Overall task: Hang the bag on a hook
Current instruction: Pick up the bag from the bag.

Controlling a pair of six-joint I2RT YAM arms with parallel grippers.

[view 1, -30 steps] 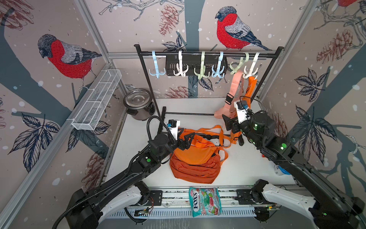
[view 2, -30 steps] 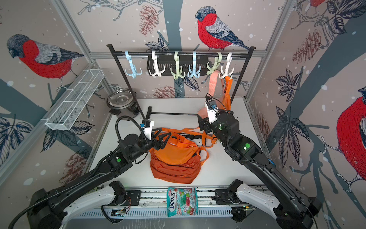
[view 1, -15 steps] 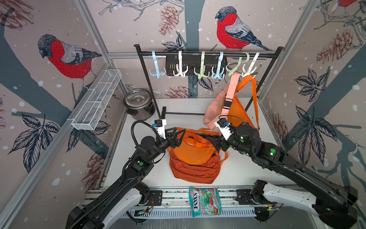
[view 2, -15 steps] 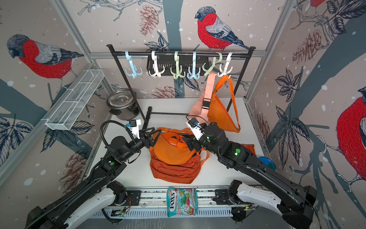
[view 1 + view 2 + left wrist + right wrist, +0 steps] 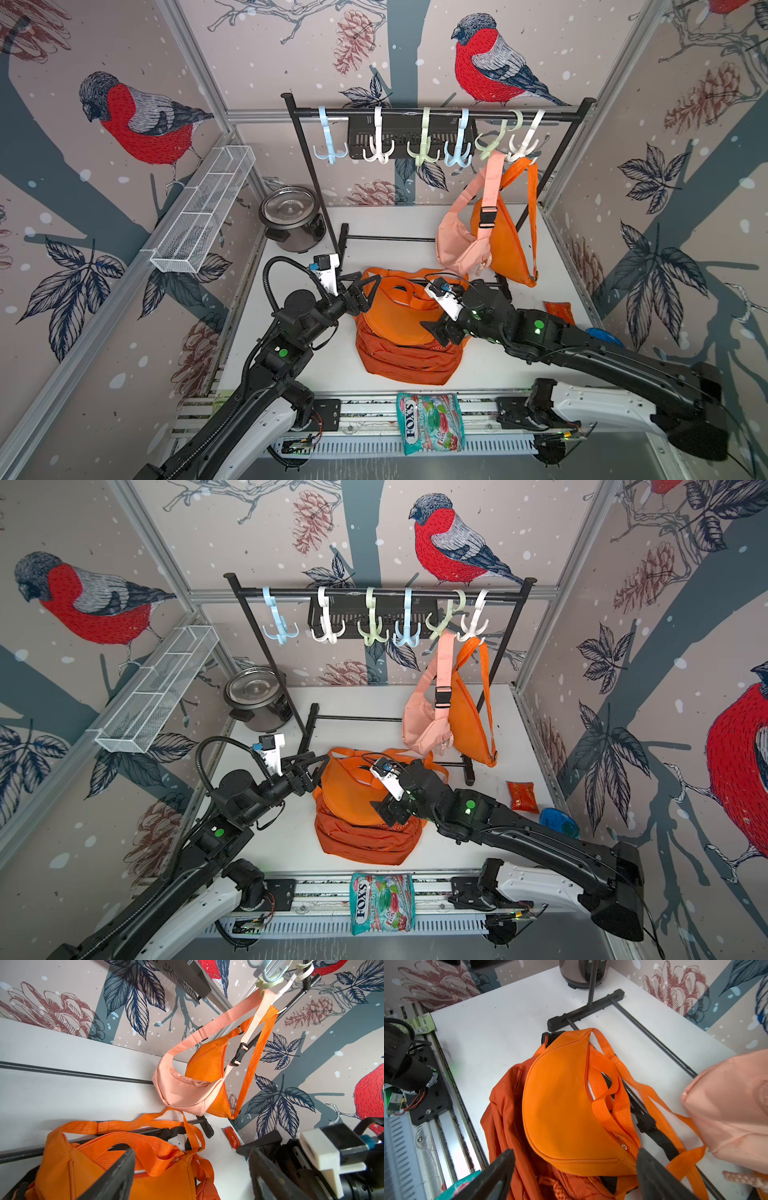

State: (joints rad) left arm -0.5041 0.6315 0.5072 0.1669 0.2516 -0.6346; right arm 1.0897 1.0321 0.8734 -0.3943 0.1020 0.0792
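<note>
Though loose, bag [image 5: 390, 318] under right hand [image 5: 436, 330]

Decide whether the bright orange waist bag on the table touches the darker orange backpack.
Touching. The right wrist view shows the bright orange waist bag lying directly on the darker orange backpack.

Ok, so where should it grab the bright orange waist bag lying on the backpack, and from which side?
Probably the strap loop on the waist bag, from above on the side facing the rack. The pouch is wide and smooth, but the loop arches clear of the fabric, leaving a gap for a finger.
</note>
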